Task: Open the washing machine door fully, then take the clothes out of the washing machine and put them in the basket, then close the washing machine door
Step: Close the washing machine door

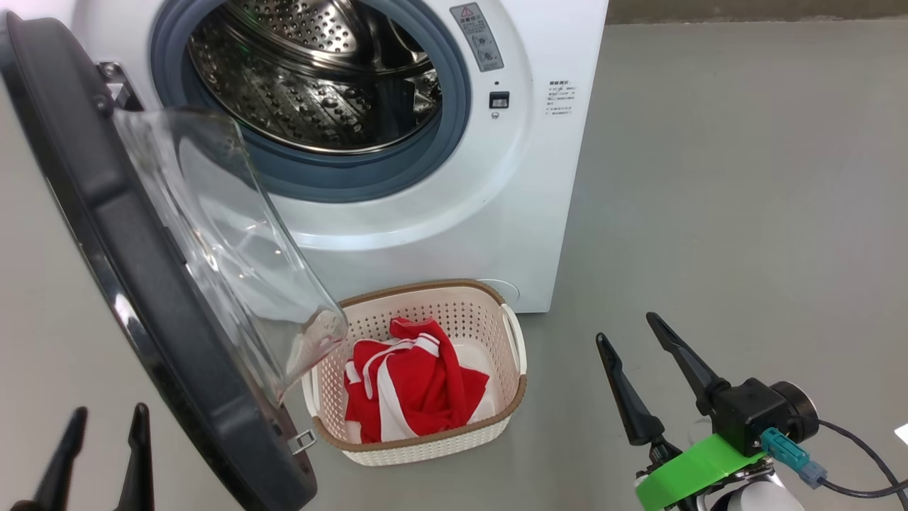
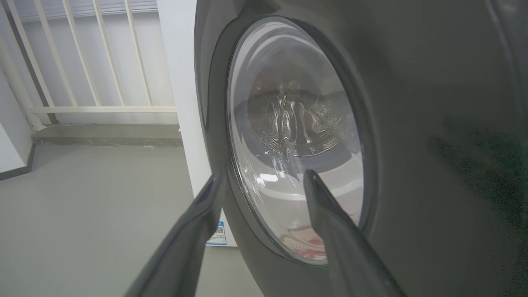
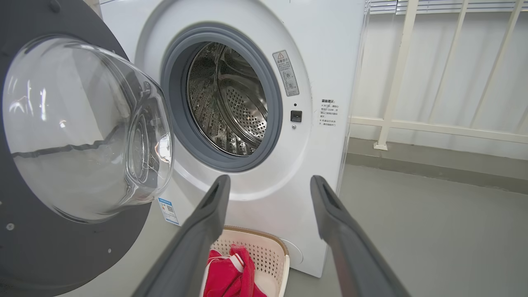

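The white washing machine (image 1: pixel 440 206) (image 3: pixel 326 53) stands with its steel drum (image 1: pixel 312 71) (image 3: pixel 231 99) bare inside. Its door (image 1: pixel 142 284) (image 3: pixel 37 231) swings wide to the left, glass bowl (image 1: pixel 241 241) (image 3: pixel 82 128) bulging inward. Red clothes (image 1: pixel 411 387) (image 3: pixel 231 276) with white stripes lie in the cream basket (image 1: pixel 433 447) (image 3: pixel 270 247) on the floor in front of the machine. My left gripper (image 1: pixel 106 419) (image 2: pixel 264 177) is open just outside the door's outer face (image 2: pixel 412 123), holding nothing. My right gripper (image 1: pixel 628 326) (image 3: pixel 268 181) is open and empty, right of the basket.
Grey floor (image 1: pixel 745 213) spreads to the right of the machine. A white railing (image 3: pixel 433 123) (image 2: pixel 82 82) runs along the wall behind. A blue label (image 2: pixel 217 235) sits low on the machine's side.
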`<state>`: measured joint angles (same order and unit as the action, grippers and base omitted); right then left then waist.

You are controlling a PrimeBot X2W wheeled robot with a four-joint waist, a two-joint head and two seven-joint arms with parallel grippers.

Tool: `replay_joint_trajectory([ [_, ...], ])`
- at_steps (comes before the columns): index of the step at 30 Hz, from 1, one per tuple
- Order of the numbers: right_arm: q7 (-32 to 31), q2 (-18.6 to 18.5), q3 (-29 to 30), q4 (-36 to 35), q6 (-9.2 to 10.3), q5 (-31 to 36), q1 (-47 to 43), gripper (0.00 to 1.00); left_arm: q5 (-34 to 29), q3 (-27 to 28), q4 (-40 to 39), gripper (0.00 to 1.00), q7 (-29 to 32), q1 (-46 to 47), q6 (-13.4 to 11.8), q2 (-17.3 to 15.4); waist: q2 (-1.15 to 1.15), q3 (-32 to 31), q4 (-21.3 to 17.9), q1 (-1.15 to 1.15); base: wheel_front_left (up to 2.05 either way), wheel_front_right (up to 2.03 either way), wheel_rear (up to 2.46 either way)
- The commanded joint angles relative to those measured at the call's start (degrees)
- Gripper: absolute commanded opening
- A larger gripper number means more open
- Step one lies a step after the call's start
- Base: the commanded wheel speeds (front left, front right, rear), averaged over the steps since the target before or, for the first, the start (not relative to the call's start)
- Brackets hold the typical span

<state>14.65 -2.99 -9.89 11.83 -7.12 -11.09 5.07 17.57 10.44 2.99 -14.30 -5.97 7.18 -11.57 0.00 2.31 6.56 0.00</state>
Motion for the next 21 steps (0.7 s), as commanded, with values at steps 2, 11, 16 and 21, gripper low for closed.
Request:
replay_joint_trajectory([
  [2,0.35,0.12,-1.15,-1.34,-0.36,-0.7,1.19,1.0,-0.56,1.29,-0.67,0.0,-0.7,0.72,0.31,-1.43,0.0,-0.05,0.02,0.0,0.0,0.0,0.0],
  [11,0.35,0.12,-1.06,-1.38,-0.36,-0.62,0.77,1.0,3.34,2.28,-1.66,0.0,-0.7,2.3,0.31,-1.46,0.0,-0.08,0.3,0.0,0.0,0.0,0.0],
  [16,0.35,0.12,-1.12,-1.2,-0.36,-0.72,0.77,1.0,14.1,4.31,-3.24,0.0,-0.7,4.63,0.31,-0.62,0.0,0.02,0.47,0.0,0.0,0.0,0.0],
  [21,0.35,0.12,-1.09,-1.08,-0.36,-0.78,0.75,1.0,34.34,5.77,-4.62,0.0,3.69,8.05,0.31,-1.15,0.0,0.11,0.63,0.0,0.0,0.0,0.0],
])
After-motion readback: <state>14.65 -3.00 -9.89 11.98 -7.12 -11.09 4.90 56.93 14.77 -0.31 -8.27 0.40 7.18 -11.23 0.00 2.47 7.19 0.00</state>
